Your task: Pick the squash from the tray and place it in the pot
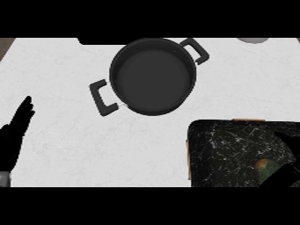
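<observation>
While the left hand (6, 140) rests with fingers straight, the right hand (292, 165) curls over the squash (264, 167) — well inside the tray (224, 145).

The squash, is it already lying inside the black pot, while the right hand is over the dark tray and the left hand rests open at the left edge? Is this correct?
Not quite. The head view shows the squash on the dark tray, partly hidden under the right hand; the black pot holds nothing. The left hand does rest open at the left edge.
</observation>
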You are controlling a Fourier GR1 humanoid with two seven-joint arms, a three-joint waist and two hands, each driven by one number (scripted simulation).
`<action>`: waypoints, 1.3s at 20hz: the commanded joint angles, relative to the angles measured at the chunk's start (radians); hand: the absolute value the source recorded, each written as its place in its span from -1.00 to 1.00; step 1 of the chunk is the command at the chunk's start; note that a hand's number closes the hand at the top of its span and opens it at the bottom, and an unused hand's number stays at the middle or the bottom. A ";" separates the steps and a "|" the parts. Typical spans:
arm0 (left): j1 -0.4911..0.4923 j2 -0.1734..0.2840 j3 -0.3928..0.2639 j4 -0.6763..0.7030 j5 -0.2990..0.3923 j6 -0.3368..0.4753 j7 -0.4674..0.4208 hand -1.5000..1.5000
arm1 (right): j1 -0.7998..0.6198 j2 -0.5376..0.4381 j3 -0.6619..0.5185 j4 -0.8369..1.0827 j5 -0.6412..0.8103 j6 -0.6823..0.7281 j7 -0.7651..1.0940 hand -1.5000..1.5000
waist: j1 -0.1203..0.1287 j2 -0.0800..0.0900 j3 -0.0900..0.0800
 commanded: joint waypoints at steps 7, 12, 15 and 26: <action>-0.023 -0.009 0.050 -0.005 -0.015 -0.044 0.034 0.00 | -0.010 0.094 0.024 -0.062 0.112 0.038 0.145 1.00 | -0.005 -0.002 0.000; 0.004 -0.036 0.048 -0.003 -0.037 -0.050 0.016 0.00 | 0.000 0.104 -0.018 0.054 0.113 0.082 0.033 1.00 | -0.002 0.000 0.000; 0.019 -0.057 0.020 -0.018 -0.054 -0.044 -0.014 0.00 | -0.167 0.219 0.085 -0.029 0.185 0.030 0.221 1.00 | 0.025 0.002 -0.002; -0.120 -0.055 -0.062 -0.025 -0.063 -0.110 0.022 0.00 | -0.602 0.509 0.189 0.245 0.514 -0.039 0.155 1.00 | 0.222 0.030 -0.018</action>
